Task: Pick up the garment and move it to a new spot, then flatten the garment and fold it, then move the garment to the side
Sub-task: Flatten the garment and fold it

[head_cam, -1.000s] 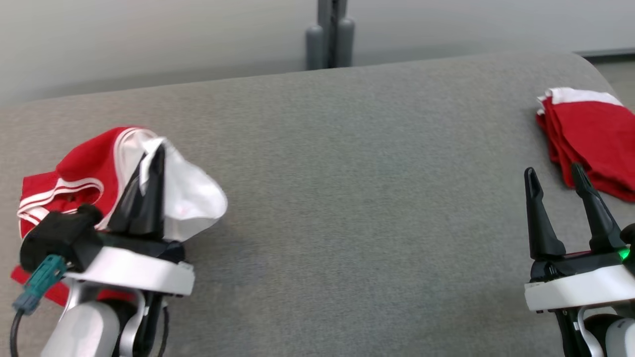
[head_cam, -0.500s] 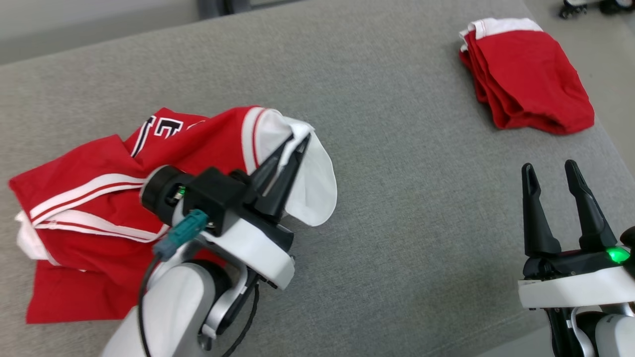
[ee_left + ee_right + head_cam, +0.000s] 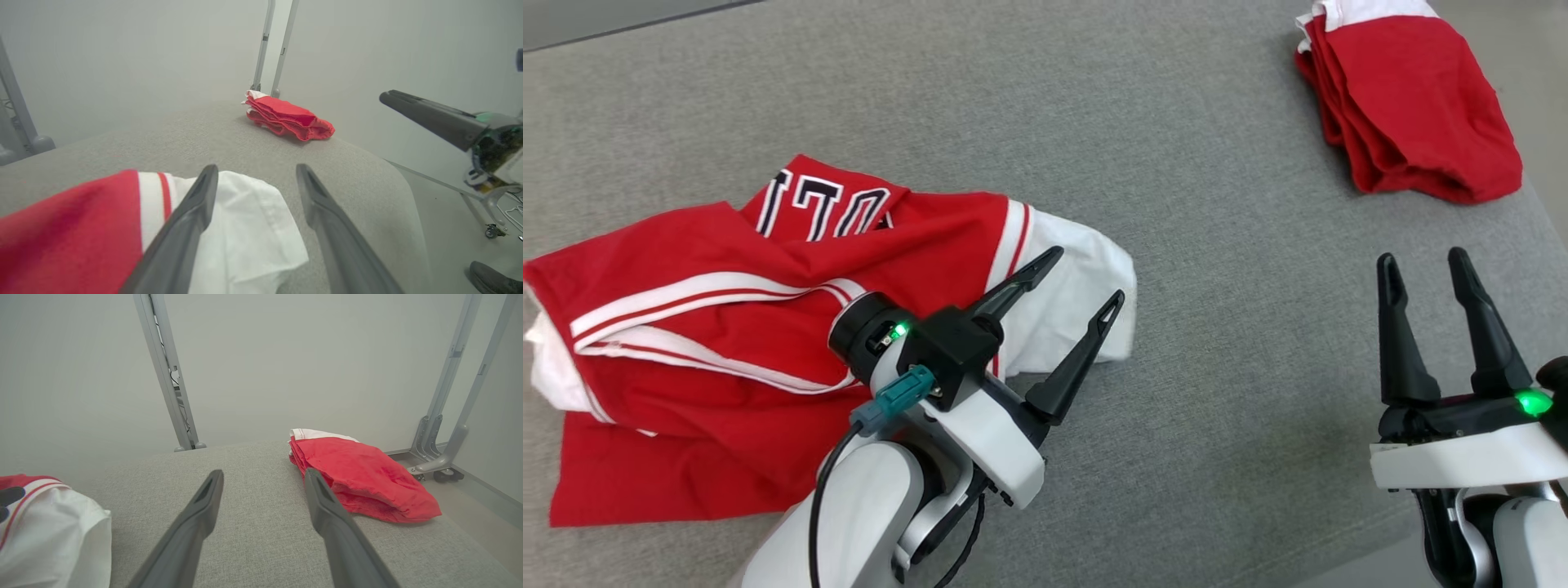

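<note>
The head view looks steeply down on the grey padded surface (image 3: pixel 1217 204), with the left gripper (image 3: pixel 1085 274) and right gripper (image 3: pixel 1420 257) close below it. Both wrist views sit low and look along that surface toward the far wall. They share the folded red garment (image 3: pixel 290 118) and the white sleeve of the jersey (image 3: pixel 49 531).

the crumpled red jersey with white stripes (image 3: pixel 670 245) bears black block letters edged in white (image 3: pixel 825 211), upside down in the head view and partly hidden by a fold; no whole word reads.

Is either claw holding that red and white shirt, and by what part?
Nothing is held: left gripper and right gripper both stand open, the shirt lying loose.
</note>
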